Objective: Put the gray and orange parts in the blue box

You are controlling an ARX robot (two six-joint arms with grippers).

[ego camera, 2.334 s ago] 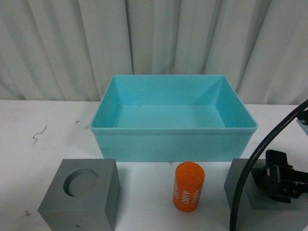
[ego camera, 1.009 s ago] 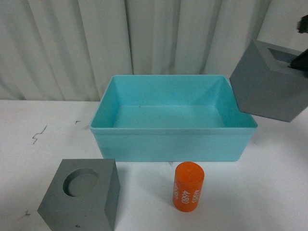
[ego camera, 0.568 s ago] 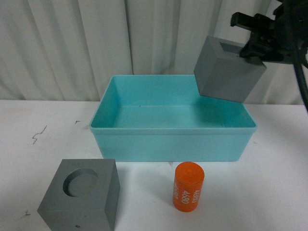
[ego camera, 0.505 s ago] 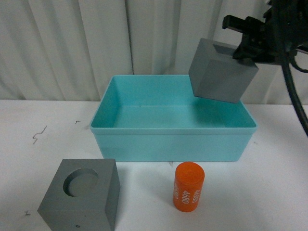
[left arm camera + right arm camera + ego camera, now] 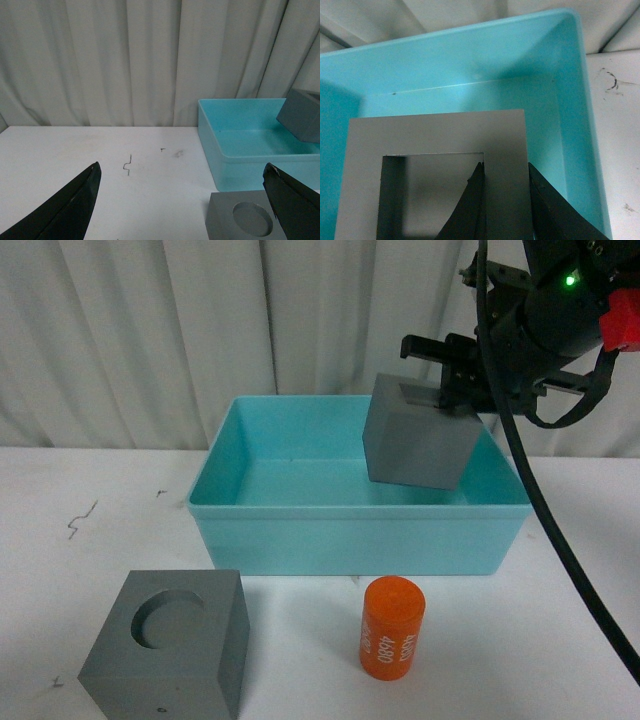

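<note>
A pale, pleated curtain (image 5: 130, 330) hangs behind the white desk (image 5: 60, 580), whose surface carries small dark scuff marks (image 5: 80, 521) under even light.

Front view: body-mounted, looks slightly down across the table (image 5: 80, 540) toward the curtain (image 5: 150, 320), box (image 5: 360, 540) central; left wrist view: low, near-level, box partly in frame; right wrist view: close, slanting down into the box over the lifted block (image 5: 435, 132); all three share box and lifted block.
</note>
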